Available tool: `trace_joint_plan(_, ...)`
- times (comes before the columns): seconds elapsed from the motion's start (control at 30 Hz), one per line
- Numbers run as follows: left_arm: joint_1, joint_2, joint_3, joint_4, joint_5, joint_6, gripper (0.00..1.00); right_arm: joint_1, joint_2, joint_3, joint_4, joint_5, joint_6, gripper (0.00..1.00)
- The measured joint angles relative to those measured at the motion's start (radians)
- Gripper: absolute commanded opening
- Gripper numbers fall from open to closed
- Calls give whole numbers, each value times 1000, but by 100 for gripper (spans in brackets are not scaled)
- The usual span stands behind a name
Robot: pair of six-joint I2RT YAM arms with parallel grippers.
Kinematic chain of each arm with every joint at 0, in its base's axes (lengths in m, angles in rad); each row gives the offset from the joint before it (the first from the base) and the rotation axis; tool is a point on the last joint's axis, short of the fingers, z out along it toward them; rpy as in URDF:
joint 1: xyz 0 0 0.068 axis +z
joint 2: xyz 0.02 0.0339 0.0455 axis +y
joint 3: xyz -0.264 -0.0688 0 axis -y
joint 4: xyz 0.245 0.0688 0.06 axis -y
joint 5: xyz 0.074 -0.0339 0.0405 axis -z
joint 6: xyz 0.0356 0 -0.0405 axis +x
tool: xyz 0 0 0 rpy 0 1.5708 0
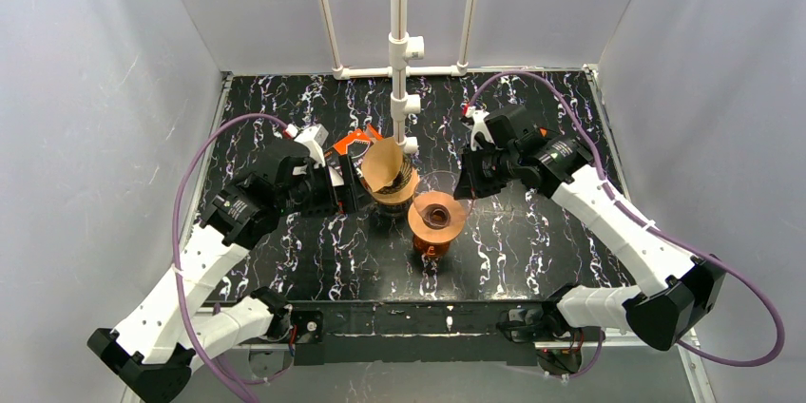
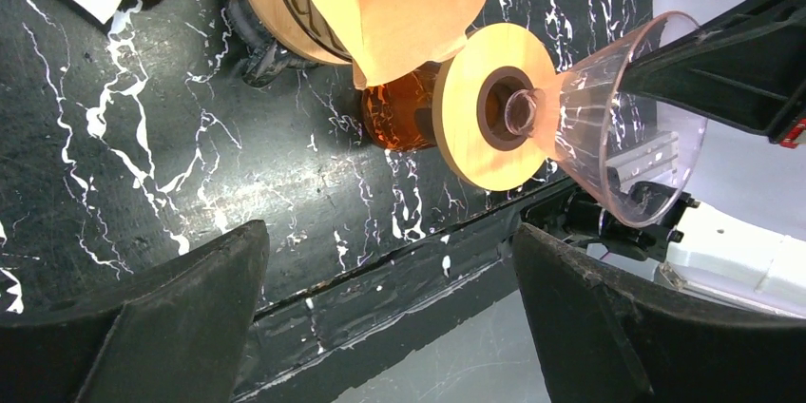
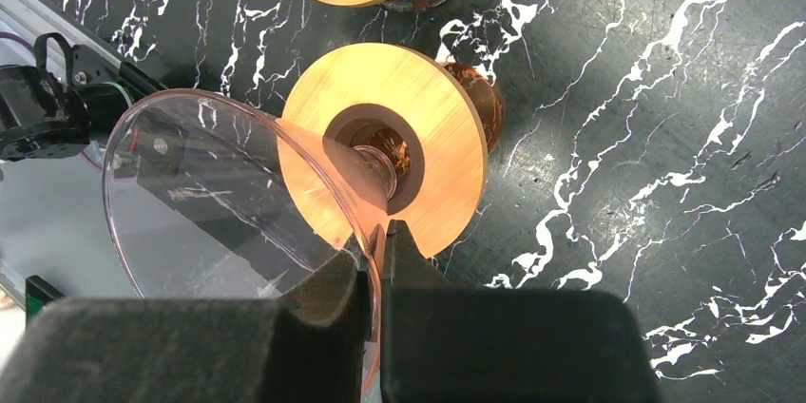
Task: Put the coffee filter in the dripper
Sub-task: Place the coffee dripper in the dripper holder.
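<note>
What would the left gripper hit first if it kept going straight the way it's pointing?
Probably the amber glass under the wooden ring, dead ahead of the open left gripper; depth is unclear, so the table could come first.

Top camera: fixed above and behind my bases, looking down over the whole table (image 1: 285, 270), farthest off. Left wrist camera: low and close, looking out past my left gripper (image 2: 390, 246) across the tabletop. Right wrist camera: closest, looking down past my right gripper (image 3: 376, 249). All three share the dripper (image 1: 437, 216).
</note>
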State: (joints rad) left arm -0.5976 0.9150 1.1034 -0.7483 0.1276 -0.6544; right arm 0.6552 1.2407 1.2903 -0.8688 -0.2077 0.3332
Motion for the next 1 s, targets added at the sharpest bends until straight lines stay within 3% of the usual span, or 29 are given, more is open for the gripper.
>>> trace_joint_plan(0.37,0,0,0,18,16,-9,98,2,23,-29,8,-1,-5,1)
trace_joint_plan(0.63,0,-4,-16,65,48,-13,98,8,26,-31,8,-1,-8,15)
trace_joint_plan(0.8,0,-4,-16,82,71,-18,98,8,26,-31,8,-5,-14,30)
trace_joint_plan(1.0,0,-4,-16,110,96,-19,98,8,26,-30,10,-5,-14,63)
